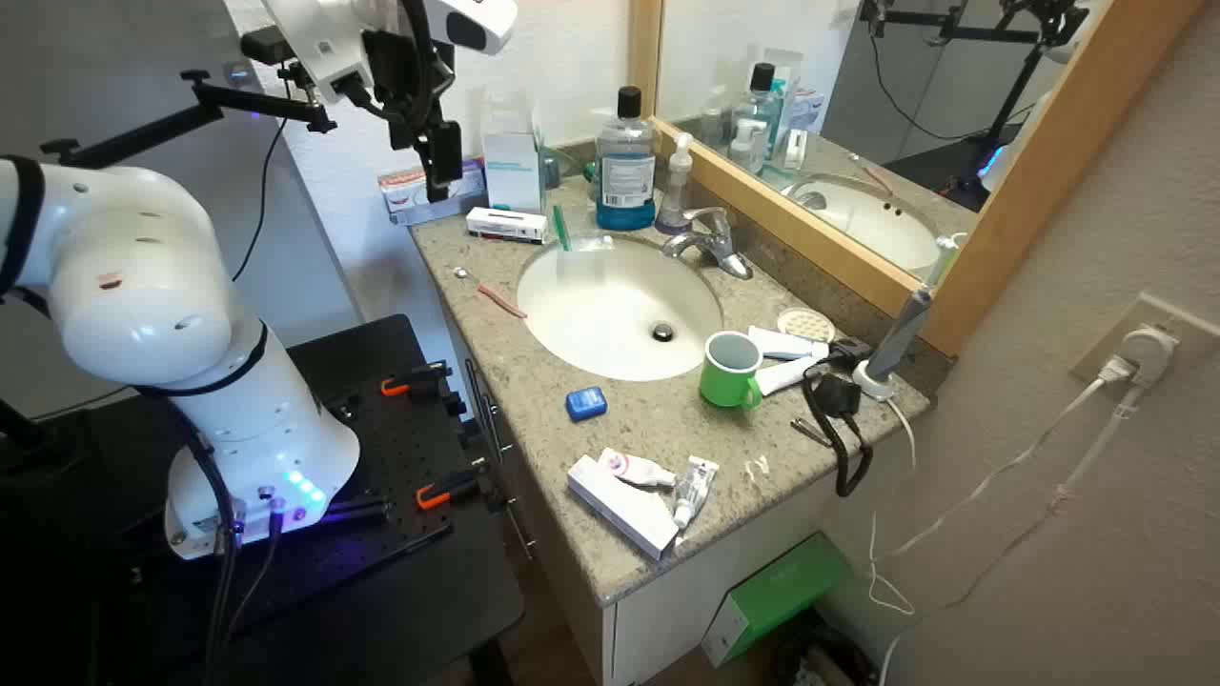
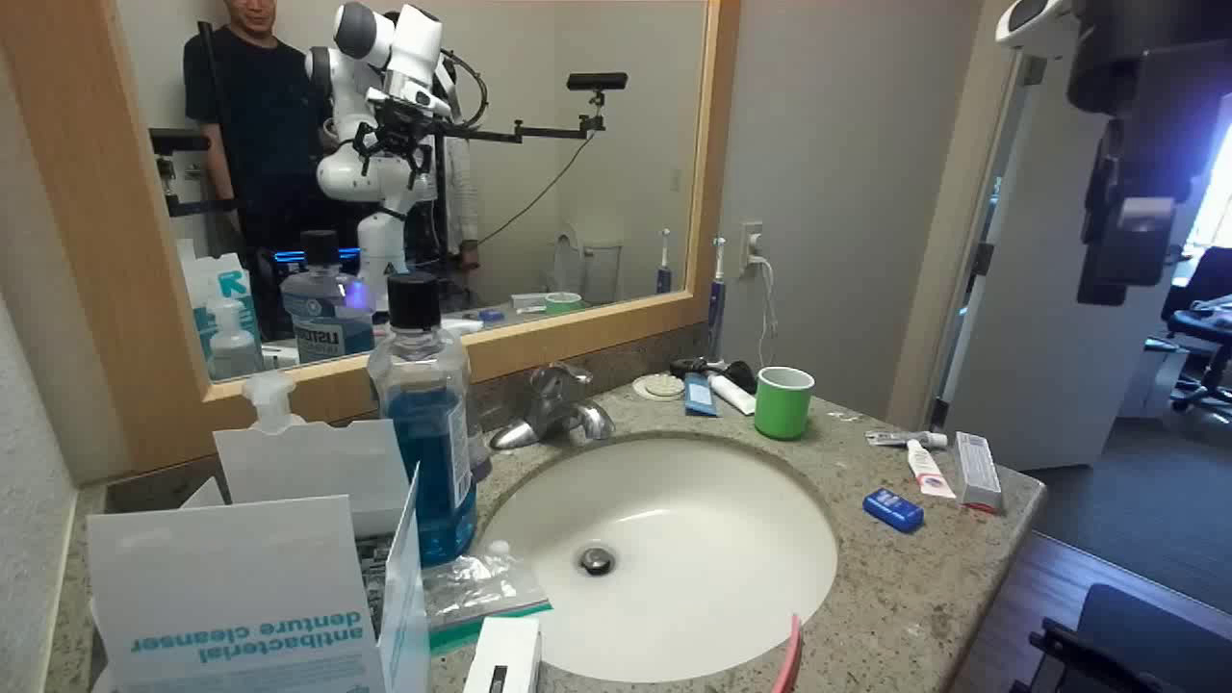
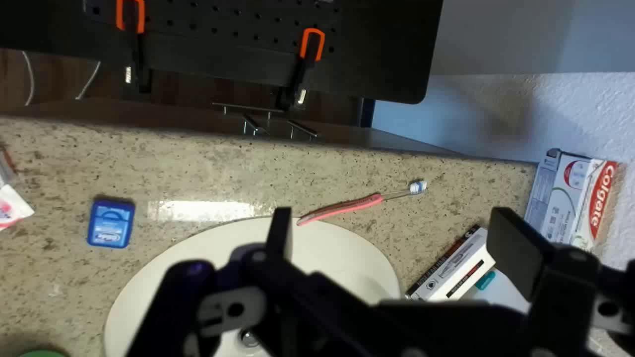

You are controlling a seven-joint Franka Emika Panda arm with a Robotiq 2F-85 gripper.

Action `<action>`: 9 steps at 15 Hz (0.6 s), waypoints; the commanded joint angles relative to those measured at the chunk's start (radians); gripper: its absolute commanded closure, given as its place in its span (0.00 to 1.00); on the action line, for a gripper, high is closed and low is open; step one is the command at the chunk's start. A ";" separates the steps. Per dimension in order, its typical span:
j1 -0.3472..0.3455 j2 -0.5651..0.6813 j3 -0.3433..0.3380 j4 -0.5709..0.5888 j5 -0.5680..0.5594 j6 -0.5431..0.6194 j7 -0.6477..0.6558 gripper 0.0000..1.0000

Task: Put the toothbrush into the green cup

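Toothbrush (image 3: 345, 207) on the counter (image 3: 173, 163), well below the tool (image 3: 393, 223).

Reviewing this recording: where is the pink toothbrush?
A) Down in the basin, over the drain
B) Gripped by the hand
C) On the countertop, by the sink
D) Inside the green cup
C: the wrist view shows the pink toothbrush lying on the countertop, one end at the edge of the sink, while the open hand holds nothing.
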 commanded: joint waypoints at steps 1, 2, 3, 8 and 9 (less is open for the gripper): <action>-0.023 0.003 0.017 0.002 0.012 -0.005 -0.014 0.00; -0.023 0.003 0.017 0.002 0.012 -0.005 -0.014 0.00; -0.023 0.003 0.017 0.002 0.012 -0.005 -0.014 0.00; 0.005 0.045 0.048 0.024 0.014 0.010 -0.023 0.00; 0.014 0.063 0.062 0.030 0.010 0.016 -0.028 0.00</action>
